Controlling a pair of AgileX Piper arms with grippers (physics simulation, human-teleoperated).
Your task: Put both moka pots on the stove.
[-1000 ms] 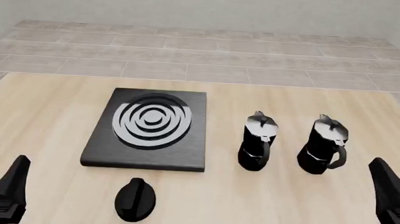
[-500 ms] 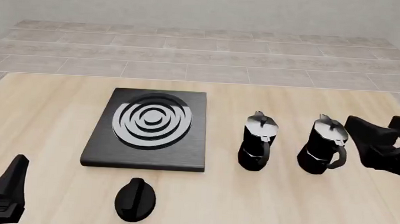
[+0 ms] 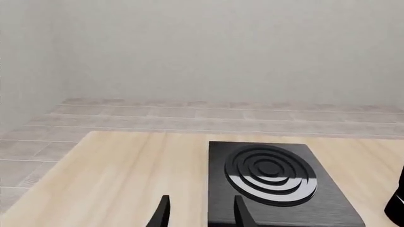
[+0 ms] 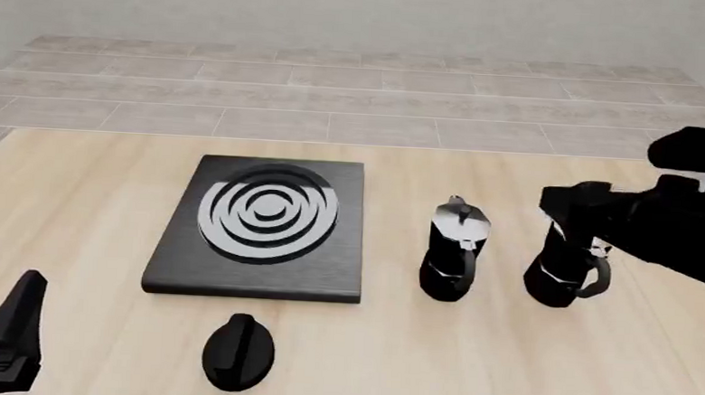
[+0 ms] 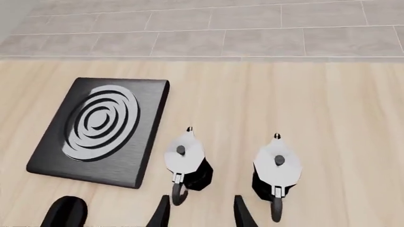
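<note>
Two moka pots on table, off stove | right fingers parted, empty, above pots | left fingers parted, empty

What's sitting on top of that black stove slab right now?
Only the silver ring burner shows on the stove; no pot is on it. Both moka pots stand on the table beside it.

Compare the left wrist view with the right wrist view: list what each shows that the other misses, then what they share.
Only the left wrist view: the back wall, and the left tool low over bare table.

Only the right wrist view: the right moka pot, seen from above, the black knob, and the right tool.

Both: the stove, at least part of the left moka pot, the wooden table and the tiled floor.
</note>
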